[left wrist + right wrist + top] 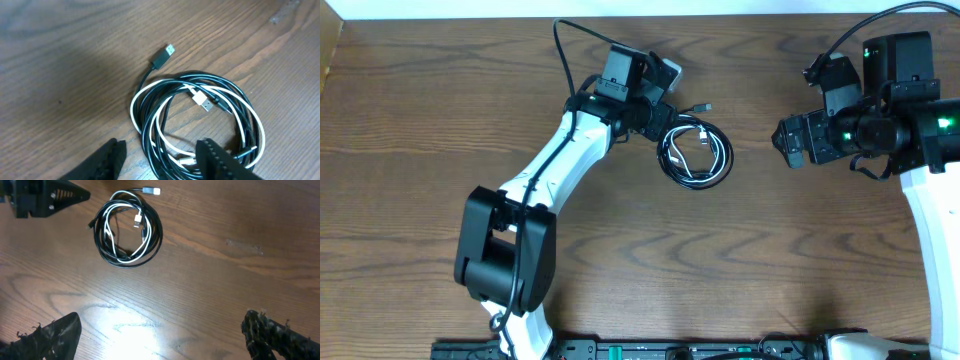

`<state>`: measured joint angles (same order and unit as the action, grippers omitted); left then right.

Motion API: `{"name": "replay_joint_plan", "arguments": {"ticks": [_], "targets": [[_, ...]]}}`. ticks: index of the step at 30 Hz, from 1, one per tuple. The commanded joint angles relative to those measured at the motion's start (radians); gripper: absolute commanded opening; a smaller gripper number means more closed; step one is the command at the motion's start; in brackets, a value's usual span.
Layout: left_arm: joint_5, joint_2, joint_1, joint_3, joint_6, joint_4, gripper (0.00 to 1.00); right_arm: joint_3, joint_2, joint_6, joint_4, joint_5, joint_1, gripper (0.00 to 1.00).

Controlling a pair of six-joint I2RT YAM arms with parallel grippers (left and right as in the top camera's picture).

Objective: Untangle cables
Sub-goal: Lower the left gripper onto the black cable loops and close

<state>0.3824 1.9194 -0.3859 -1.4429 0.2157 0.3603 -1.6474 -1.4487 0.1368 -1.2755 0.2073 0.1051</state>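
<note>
A black cable and a white cable lie coiled together in one ring (696, 155) on the wooden table, a black plug end (701, 107) sticking out toward the far side. In the left wrist view the coil (197, 120) has a white plug (201, 100) in its middle. My left gripper (162, 162) is open, its fingers well above the coil. My right gripper (160, 335) is open and empty, well away to the right of the coil (129, 228).
The left arm (560, 160) reaches across the table from the front. The right arm (860, 125) hovers at the right. A thick black robot cable (565, 55) loops behind the left wrist.
</note>
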Motion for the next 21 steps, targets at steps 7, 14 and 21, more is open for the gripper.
{"name": "replay_joint_plan", "arguments": {"ticks": [7, 14, 21], "targets": [[-0.016, 0.116, -0.003, -0.013, 0.016, -0.015, 0.54, 0.0, 0.018, 0.011, 0.0, 0.01, 0.003, 0.99], [-0.016, 0.161, -0.004, -0.012, 0.016, -0.037, 0.54, 0.0, 0.018, 0.011, 0.0, 0.01, 0.003, 0.99], [-0.009, 0.194, -0.004, -0.012, 0.016, -0.031, 0.54, 0.0, 0.018, 0.01, -0.001, 0.01, 0.008, 0.99]]}}
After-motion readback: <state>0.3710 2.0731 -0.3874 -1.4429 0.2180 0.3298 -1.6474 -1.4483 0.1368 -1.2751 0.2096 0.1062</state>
